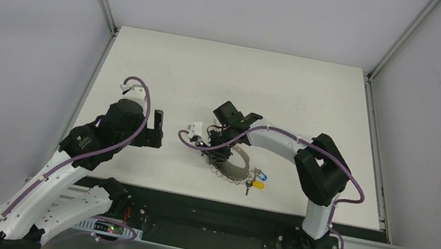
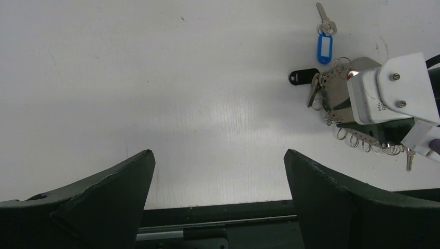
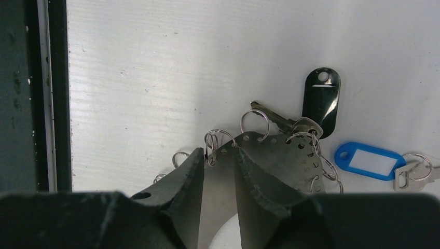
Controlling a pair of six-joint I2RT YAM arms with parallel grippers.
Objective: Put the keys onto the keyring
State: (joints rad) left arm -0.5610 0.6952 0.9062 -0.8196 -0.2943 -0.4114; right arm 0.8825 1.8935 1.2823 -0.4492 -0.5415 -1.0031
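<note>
Keyring [image 3: 280, 155] lies under my right gripper [image 3: 219, 155]: it is a grey curved strip with holes along its edge and small wire rings [image 3: 254, 122] threaded through them. The two fingers are still apart over the strip, just behind the ringed edge. In the top view the keyring rests on the white table [image 1: 212, 76], near its front edge, right under that gripper.

The keys [image 3: 272, 118] lie loose at the strip's far side. One silver key with a black tag [image 3: 321, 98] touches the ringed edge. A second key, on a blue tag [image 3: 369, 161], lies just beside the strip, apart from the fingers. From above I also make out a yellow tag [image 1: 257, 185] just beside the blue one.

My left gripper [image 2: 218, 153] has its fingers spread wide with nothing between them. It hangs over bare table, well apart from the keyring, which shows at the far right of its wrist view.
</note>
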